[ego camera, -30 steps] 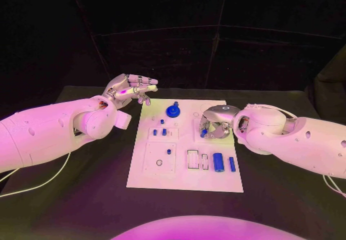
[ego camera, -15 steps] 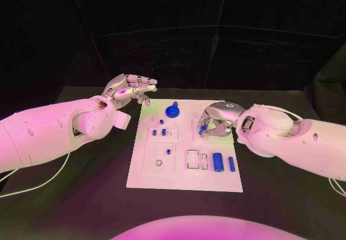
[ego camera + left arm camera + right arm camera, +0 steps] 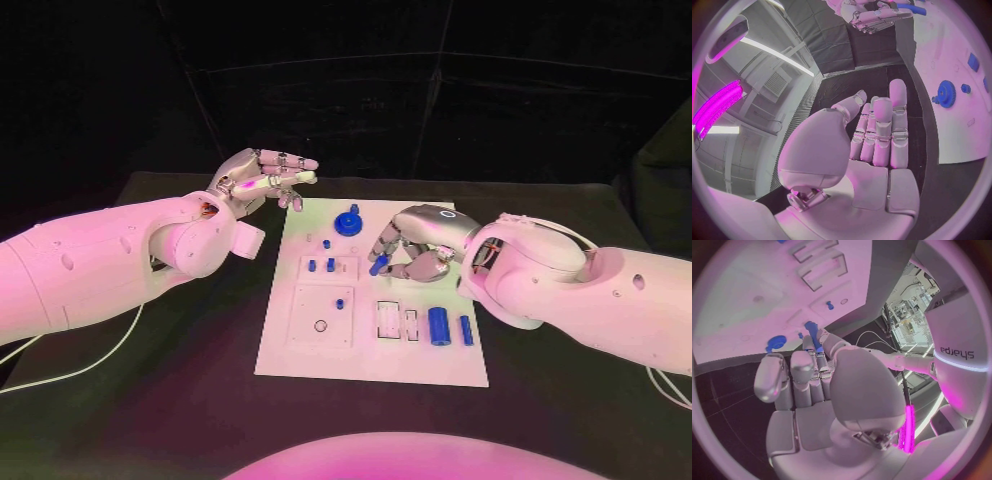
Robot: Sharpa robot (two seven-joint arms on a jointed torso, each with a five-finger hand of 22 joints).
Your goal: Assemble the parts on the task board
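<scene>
Beyond the far left corner of the task board (image 3: 375,355), the left hand (image 3: 264,178) is held raised off the table, its fingers loosely curled with nothing seen in them; in the left wrist view (image 3: 879,135) they are laid side by side, and no part is gripped.

On the board itself, left to right, a blue gear-like part (image 3: 346,221) is seen near the far edge, small blue pegs (image 3: 320,265) are stood in a square block below it, and one more peg (image 3: 339,302) is set in the larger block nearer the robot. To the right of that block, a pale slotted holder (image 3: 387,318) is followed by a row of blue cylinders (image 3: 437,325).

Over the middle of the board, the right hand (image 3: 411,250) is raised with its fingers drawn together on a small blue part (image 3: 378,265); the right wrist view (image 3: 814,337) suggests a pinch at the fingertips, though the exact contact is hard to make out.

The step in hand is judged to be the carrying of this part toward a seat on the board, probably near the peg block. Next, the part must be lined up upright over its hole, lowered steadily, and released only once it is seated.
</scene>
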